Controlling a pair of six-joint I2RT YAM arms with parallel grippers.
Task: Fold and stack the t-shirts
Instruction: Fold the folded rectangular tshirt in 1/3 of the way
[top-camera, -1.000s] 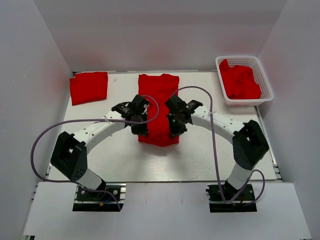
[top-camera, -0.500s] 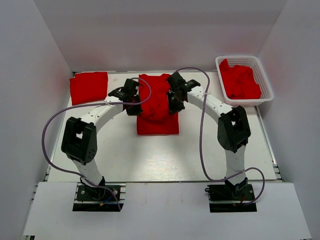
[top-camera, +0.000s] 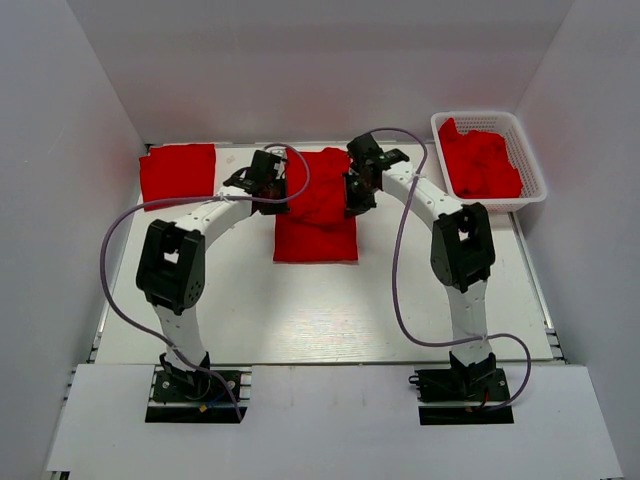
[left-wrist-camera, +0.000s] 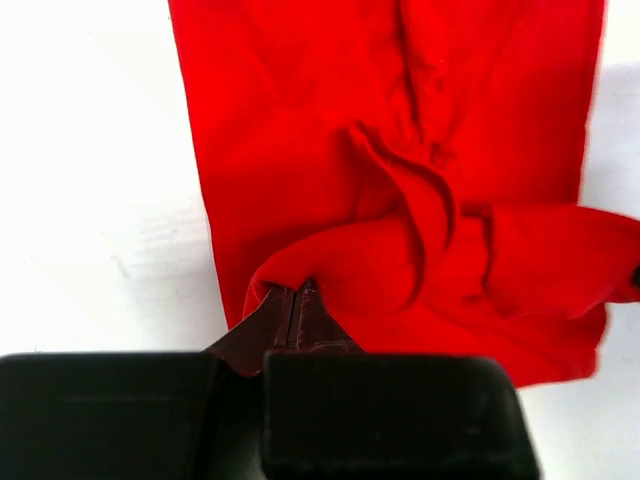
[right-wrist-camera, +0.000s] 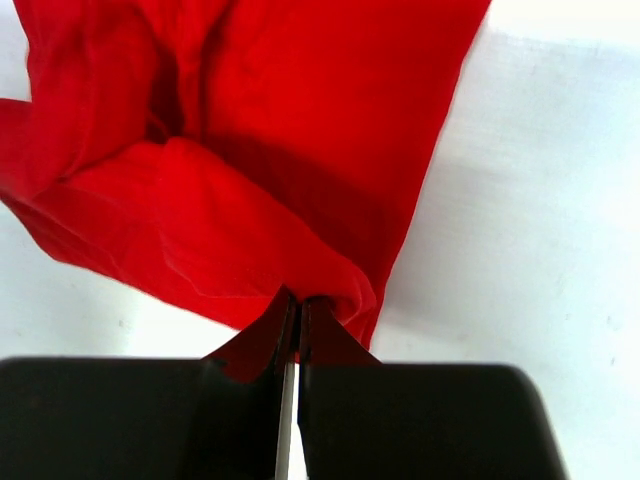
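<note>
Pinching a rolled hem of red cloth, the left gripper (left-wrist-camera: 297, 298) has its jaws pressed together on the left edge of the middle t-shirt (top-camera: 315, 235). The right gripper (right-wrist-camera: 295, 303) grips the opposite edge in the same manner, jaws closed on the cloth. In each wrist view the raised cloth sags in a loose fold toward the other gripper, while the rest of the garment lies flat on the table (top-camera: 300, 310) ahead of the fingertips.

Seen from above, both grippers stand over the far half of this shirt, one at each side. Its near half is spread flat toward the arm bases. Well to the outer side of the left gripper, a folded t-shirt (top-camera: 178, 175) lies flat at the far left corner of the table. Well to the outer side of the right gripper, a white lattice basket (top-camera: 497, 205) stands at the far right corner, holding a crumpled heap of t-shirts (top-camera: 480, 165).
</note>
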